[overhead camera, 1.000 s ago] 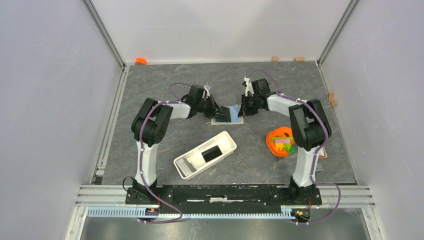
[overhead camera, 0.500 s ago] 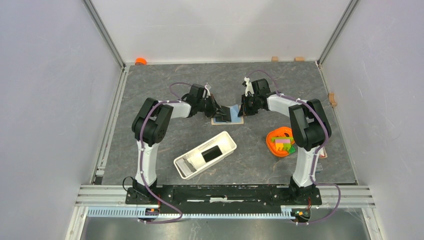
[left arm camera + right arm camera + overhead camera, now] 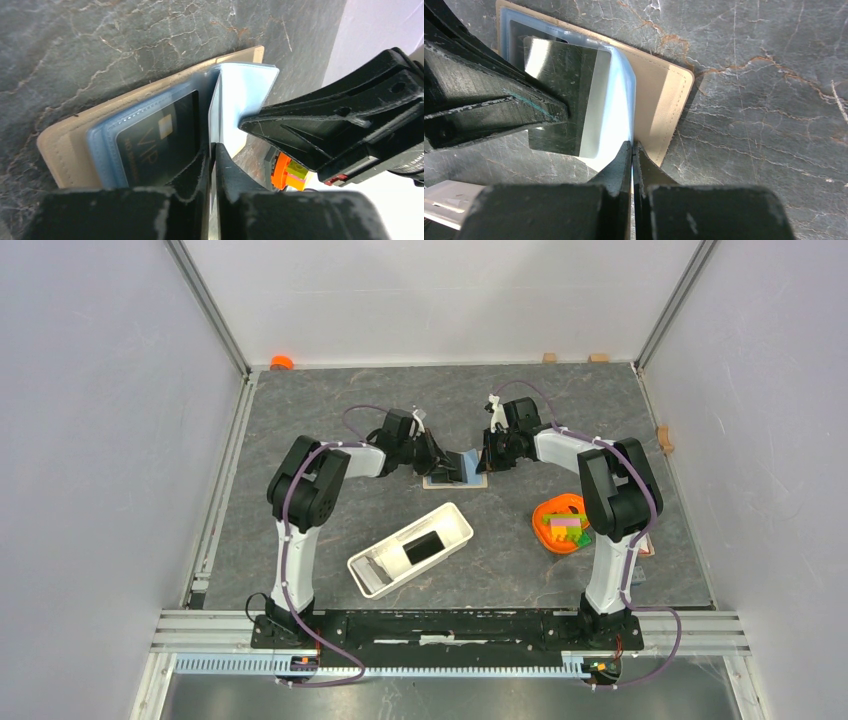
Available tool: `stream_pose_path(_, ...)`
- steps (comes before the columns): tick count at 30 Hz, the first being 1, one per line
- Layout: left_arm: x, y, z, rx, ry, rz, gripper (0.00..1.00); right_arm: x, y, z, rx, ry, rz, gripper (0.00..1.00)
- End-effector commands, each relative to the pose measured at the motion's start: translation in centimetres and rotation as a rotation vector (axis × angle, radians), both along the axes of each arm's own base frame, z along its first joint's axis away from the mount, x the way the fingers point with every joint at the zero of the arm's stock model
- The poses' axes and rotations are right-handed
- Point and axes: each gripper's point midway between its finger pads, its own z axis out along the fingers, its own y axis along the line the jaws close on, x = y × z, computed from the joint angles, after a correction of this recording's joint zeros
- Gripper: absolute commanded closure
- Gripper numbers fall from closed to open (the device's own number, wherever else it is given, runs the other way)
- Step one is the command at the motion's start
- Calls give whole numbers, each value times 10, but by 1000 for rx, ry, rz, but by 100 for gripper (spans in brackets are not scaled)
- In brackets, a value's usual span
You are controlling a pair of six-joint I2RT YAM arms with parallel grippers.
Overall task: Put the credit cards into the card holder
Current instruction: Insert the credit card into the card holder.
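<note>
A tan wallet (image 3: 456, 481) with clear blue sleeves lies open at the table's back middle. Both grippers meet over it. My left gripper (image 3: 212, 147) is shut on the edge of a glossy black credit card (image 3: 559, 100) that sticks partly out of a raised sleeve (image 3: 616, 115). My right gripper (image 3: 632, 145) is shut on that sleeve's edge and holds it up. Another black card, marked VIP (image 3: 155, 135), lies flat in a sleeve beside the left fingers. A white tray sits nearer the arm bases, with one black card (image 3: 424, 546) lying in it.
An orange bowl of coloured blocks (image 3: 560, 523) stands right of the tray, by the right arm. A small orange object (image 3: 282, 362) and small wooden blocks (image 3: 549, 357) lie along the back edge. Another block (image 3: 664, 437) sits by the right wall.
My left arm has edged slightly to the right at the wallet. The right arm, the wallet and the tray stay where they were.
</note>
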Motion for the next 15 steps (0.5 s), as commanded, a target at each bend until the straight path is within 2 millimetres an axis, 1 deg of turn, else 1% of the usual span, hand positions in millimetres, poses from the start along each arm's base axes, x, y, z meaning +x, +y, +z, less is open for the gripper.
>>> stream_pose_path(1, -7, 0, -24, 72, 45, 16, 84, 8, -5, 8, -24, -45, -24, 100)
stream_pose_path(5, -5, 10, -23, 161, 13, 2, 70, 8, -7, 8, -35, -50, -32, 100)
stream_pose_path(11, 6, 28, -6, 317, -82, -27, 51, 9, -10, 9, -45, -56, -37, 100)
stream_pose_path(13, 8, 35, -5, 370, -97, -34, 47, 9, -10, 8, -48, -55, -39, 100)
stream_pose_path(15, 9, 43, -4, 419, -113, -37, 45, 9, -11, 8, -49, -54, -40, 100)
